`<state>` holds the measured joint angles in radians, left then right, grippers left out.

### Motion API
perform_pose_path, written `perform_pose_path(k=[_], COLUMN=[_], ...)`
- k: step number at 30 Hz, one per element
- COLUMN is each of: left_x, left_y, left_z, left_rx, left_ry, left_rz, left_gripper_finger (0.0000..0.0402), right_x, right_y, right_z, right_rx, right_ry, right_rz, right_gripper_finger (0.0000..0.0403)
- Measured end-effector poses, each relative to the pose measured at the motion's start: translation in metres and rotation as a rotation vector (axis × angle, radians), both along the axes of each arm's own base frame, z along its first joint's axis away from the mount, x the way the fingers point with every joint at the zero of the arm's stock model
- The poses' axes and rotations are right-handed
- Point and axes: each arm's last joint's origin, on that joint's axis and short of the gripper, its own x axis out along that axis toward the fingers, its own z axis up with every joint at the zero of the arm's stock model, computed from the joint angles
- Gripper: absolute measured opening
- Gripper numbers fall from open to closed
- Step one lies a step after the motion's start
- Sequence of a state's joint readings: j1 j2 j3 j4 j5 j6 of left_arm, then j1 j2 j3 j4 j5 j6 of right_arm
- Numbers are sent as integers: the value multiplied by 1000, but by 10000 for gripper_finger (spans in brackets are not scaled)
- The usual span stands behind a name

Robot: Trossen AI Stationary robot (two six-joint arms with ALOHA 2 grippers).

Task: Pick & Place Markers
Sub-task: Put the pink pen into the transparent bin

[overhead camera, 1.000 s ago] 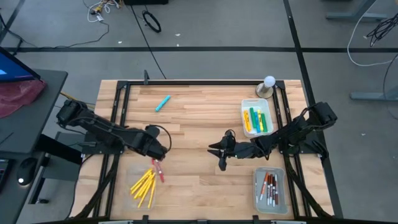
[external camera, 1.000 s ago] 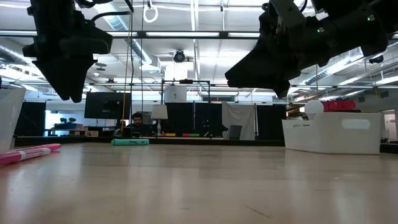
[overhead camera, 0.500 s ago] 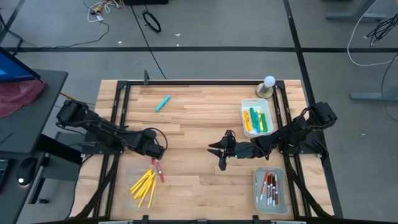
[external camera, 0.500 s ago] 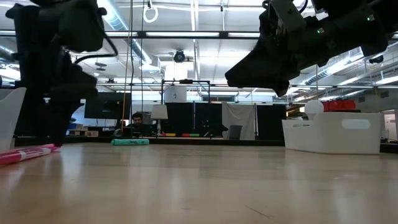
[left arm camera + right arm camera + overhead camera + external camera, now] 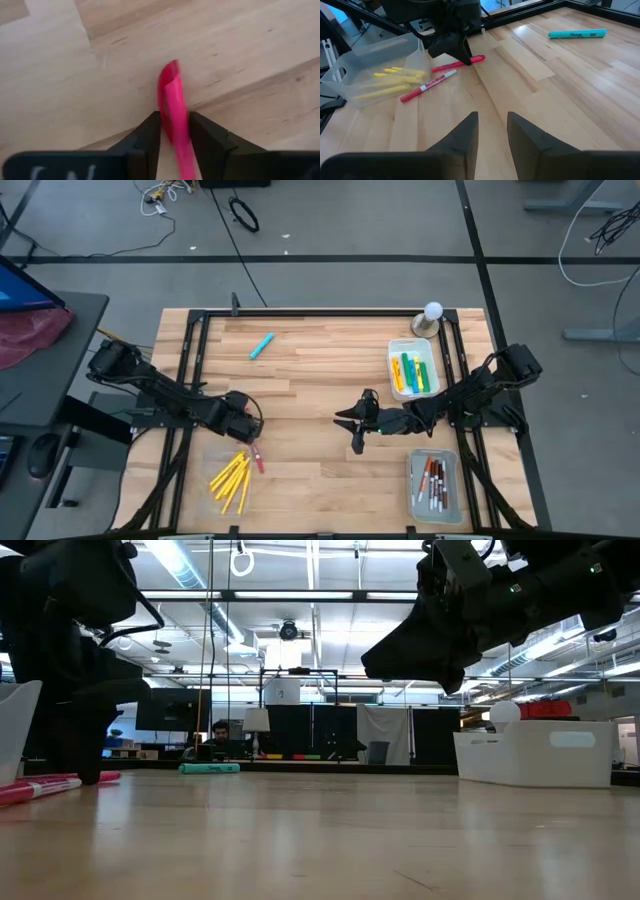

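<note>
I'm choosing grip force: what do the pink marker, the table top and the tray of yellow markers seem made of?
Pink marker: smooth, glossy, probably plastic, with the left gripper around it. Table top: pale wood planks, grain and seams visible, matte. Tray: translucent frosted plastic; yellow markers show through its wall.

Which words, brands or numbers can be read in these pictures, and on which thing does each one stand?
"Sharpie": on the blue marker, right wrist view.
White letters on the left gripper body: cut off at the picture's edge, unreadable.
Print on the red-capped marker: too small to read.
No other readable text.
</note>
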<state>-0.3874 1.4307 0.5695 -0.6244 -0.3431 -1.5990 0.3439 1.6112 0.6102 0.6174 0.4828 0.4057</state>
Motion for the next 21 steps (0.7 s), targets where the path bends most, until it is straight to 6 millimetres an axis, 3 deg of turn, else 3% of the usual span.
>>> perform_pose_path(k=[7, 12, 16, 21], left_x=[2, 1, 9, 24], left_y=[4, 7, 7, -4], left_z=[0, 7, 33, 91], left_rx=[154, 249, 311, 345], left_ry=[-42, -26, 15, 2], left_rz=[-37, -80, -126, -209], left_gripper_finger=[56, 48, 49, 46], right_x=[0, 0, 0, 1], right_y=[0, 0, 0, 0], right_z=[0, 0, 0, 2], right_rx=[0, 0, 1, 9], right_ry=[0, 0, -5, -26], right_rz=[0, 0, 0, 0], right_gripper_finger=[103, 103, 103, 103])
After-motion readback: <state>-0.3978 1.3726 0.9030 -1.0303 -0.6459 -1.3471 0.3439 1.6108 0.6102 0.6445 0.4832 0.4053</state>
